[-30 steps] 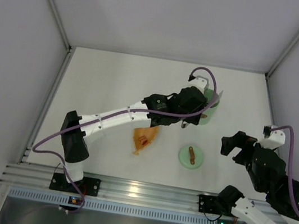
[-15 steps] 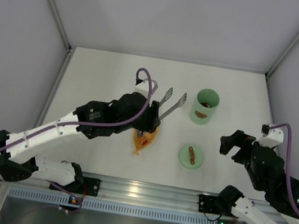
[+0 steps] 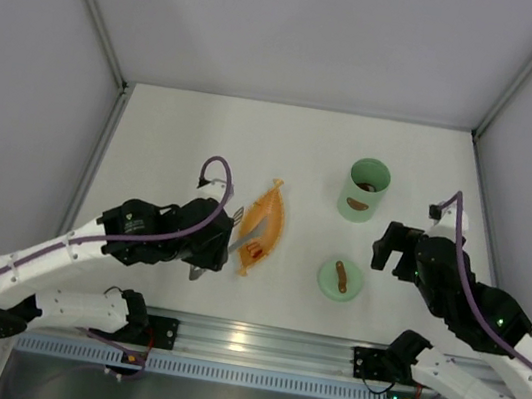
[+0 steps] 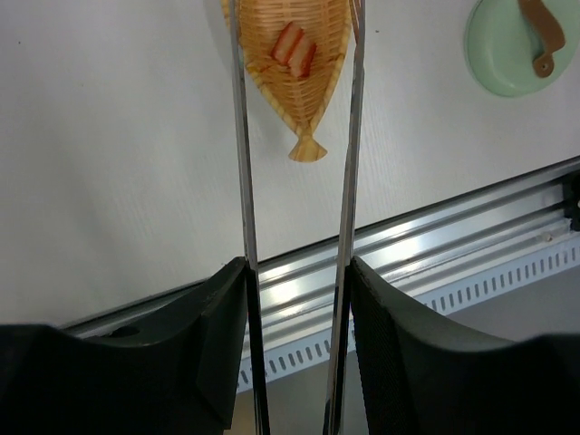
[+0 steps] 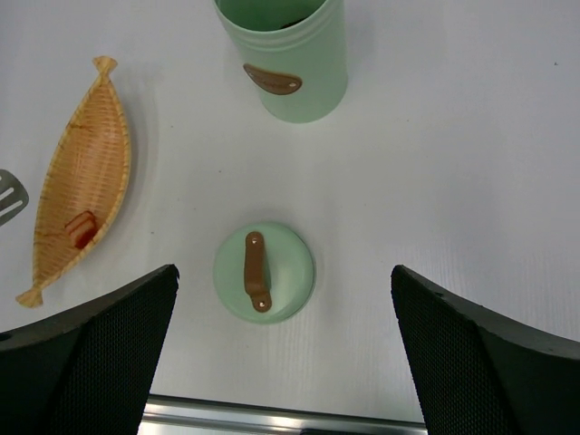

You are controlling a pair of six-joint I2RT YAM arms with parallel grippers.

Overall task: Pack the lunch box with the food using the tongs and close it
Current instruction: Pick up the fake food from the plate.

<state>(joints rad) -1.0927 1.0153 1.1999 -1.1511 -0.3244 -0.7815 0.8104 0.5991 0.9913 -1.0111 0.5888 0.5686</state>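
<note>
Right, the left claw [image 4: 297, 281] is clamped on the tongs [image 4: 245, 181], both thin arms pinched between its fingers. In the wrist view they frame the orange tray [image 3: 264, 222], where the reddish food [image 4: 294, 47] lies near the tail end. Over to the right, well apart, the lunch box [image 3: 363, 189] stands open, its lid [image 3: 341, 277] flat on the table [image 3: 175, 135]. Above that lid the right claw [image 5: 283, 268] hangs spread wide, empty. Danger now: the light tray could skid if a tip nudges it, and a small piece may slip out on the long carry.
</note>
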